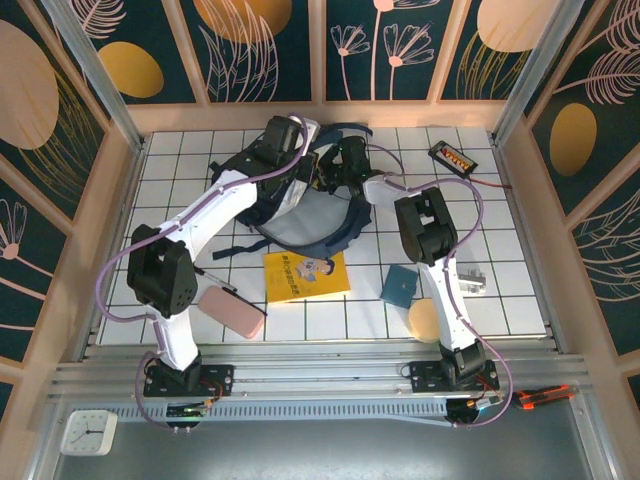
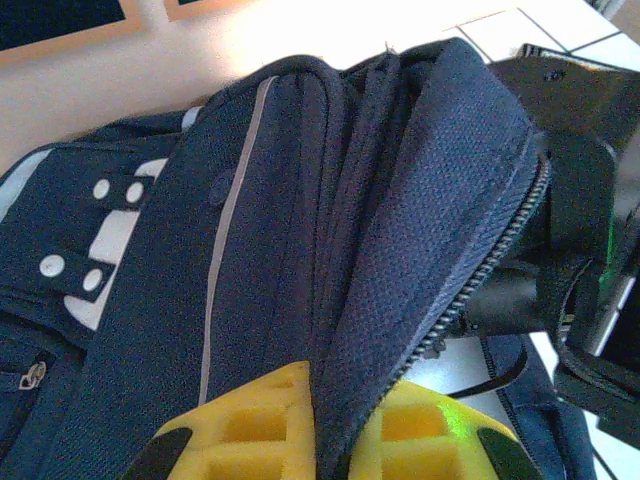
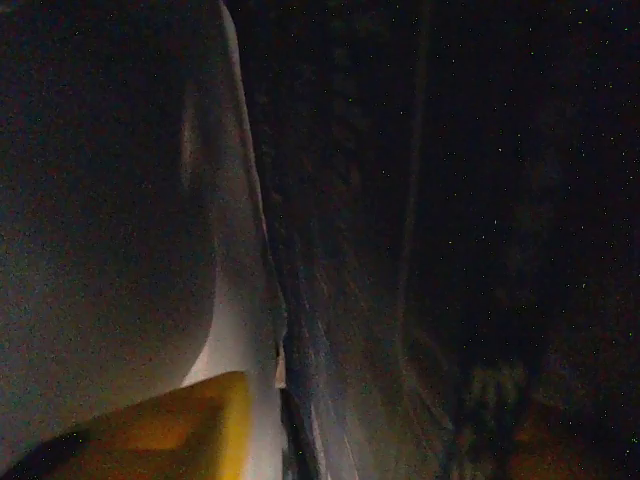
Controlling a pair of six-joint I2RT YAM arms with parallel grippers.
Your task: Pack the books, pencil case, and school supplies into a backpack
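The navy backpack (image 1: 300, 205) lies at the back middle of the table with its mouth open toward the front right. My left gripper (image 2: 335, 390) is shut on the backpack's (image 2: 260, 240) zipper flap. My right gripper (image 3: 385, 430) is inside the dark bag. Its yellow finger (image 3: 180, 430) stands well left of the middle, so the jaws are apart with nothing gripped. The yellow book (image 1: 305, 275) lies flat in front of the bag. The pink pencil case (image 1: 232, 312) rests by the left arm, with a thin black pen (image 1: 216, 280) just above it. The teal pad (image 1: 400, 287) lies beside the right arm.
A round tan disc (image 1: 424, 320) sits near the right arm's base. A black device with orange buttons (image 1: 452, 157) lies at the back right, and a small clear object (image 1: 470, 278) at the right. Wooden walls enclose the tiled table (image 1: 180, 180) on three sides.
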